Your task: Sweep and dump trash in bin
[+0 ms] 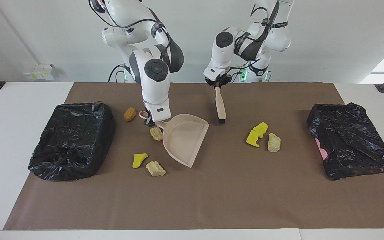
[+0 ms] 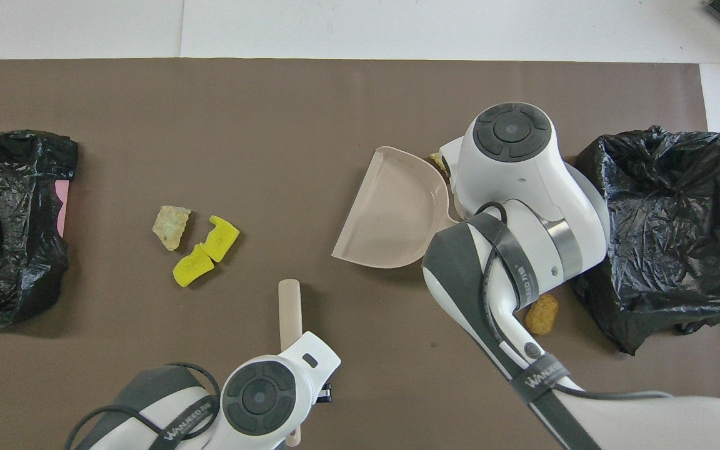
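**A:** Where does the trash sit?

**B:** In two groups on the brown surface (image 1: 212, 200). Toward the left arm's end, two yellow foam wedges (image 1: 257, 134) touch each other, with a beige chunk (image 1: 274, 142) just beside them. Toward the right arm's end lie a brown sponge (image 1: 129, 114), a beige lump (image 1: 156, 133) touching the dustpan's side, a third yellow wedge (image 1: 139, 160) and another beige chunk (image 1: 155, 168).

**A:** And the tools?

**B:** The dustpan (image 1: 183, 136) is held by its handle in the right end effector (image 1: 149, 121), which is clamped together on it. The pan's open mouth faces sideways, toward the left arm's end. The brush (image 1: 219, 105) hangs from the left end effector (image 1: 217, 84), clamped on the handle's top. Its long axis runs nearly straight away from the robots, bristle end low, at or just above the surface.

**A:** Which relation matters next?

**B:** The pair of yellow wedges lies sideways from the brush's bristle end, toward the left arm's end and a little farther from the robots. The dustpan is on the brush's inner side. The left arm is nearer that group, so I judge the brush must go round to the outer side of it and sweep inward to the pan. A black-lined bin (image 1: 72, 141) sits at the right arm's end, and another black-lined bin (image 1: 352, 140) at the left arm's end.
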`<action>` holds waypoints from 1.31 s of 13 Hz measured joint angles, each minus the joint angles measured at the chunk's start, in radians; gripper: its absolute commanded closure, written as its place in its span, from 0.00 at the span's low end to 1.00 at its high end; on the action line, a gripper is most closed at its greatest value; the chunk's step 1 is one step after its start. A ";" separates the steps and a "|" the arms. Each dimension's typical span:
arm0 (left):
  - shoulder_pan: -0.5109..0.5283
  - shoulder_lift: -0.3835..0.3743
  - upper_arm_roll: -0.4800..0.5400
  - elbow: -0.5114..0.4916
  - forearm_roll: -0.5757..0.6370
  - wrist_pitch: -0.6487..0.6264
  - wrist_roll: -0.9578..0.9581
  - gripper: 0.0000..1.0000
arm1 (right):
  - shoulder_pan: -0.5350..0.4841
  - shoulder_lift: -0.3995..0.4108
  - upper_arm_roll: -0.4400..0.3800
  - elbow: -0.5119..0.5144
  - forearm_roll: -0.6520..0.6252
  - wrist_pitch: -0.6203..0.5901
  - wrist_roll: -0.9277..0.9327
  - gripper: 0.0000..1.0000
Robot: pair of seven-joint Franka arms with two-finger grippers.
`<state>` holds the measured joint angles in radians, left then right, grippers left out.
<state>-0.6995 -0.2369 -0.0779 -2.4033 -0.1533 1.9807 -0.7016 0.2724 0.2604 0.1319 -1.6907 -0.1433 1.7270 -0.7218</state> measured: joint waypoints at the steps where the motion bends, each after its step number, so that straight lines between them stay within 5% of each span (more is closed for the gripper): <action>1: 0.056 -0.026 0.003 0.026 0.000 -0.056 0.040 1.00 | 0.004 -0.015 0.001 -0.027 -0.001 0.009 -0.006 1.00; 4: 0.243 -0.098 0.010 0.073 0.012 -0.193 0.210 1.00 | 0.058 -0.036 0.003 -0.095 -0.012 0.071 -0.008 1.00; 8: 0.479 -0.075 0.014 0.093 0.150 -0.203 0.401 1.00 | 0.147 0.002 0.003 -0.130 -0.092 0.158 -0.008 1.00; 13: 0.696 0.053 0.014 0.214 0.249 -0.118 0.629 1.00 | 0.193 0.049 0.003 -0.131 -0.129 0.206 -0.010 1.00; 17: 0.706 0.186 0.001 0.213 0.255 0.030 0.649 1.00 | 0.192 0.049 0.002 -0.130 -0.129 0.207 -0.012 1.00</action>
<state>0.0063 -0.0514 -0.0773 -2.1907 0.1020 2.0102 -0.0529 0.4647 0.3091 0.1343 -1.8211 -0.2720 1.9336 -0.7336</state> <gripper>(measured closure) 0.740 0.683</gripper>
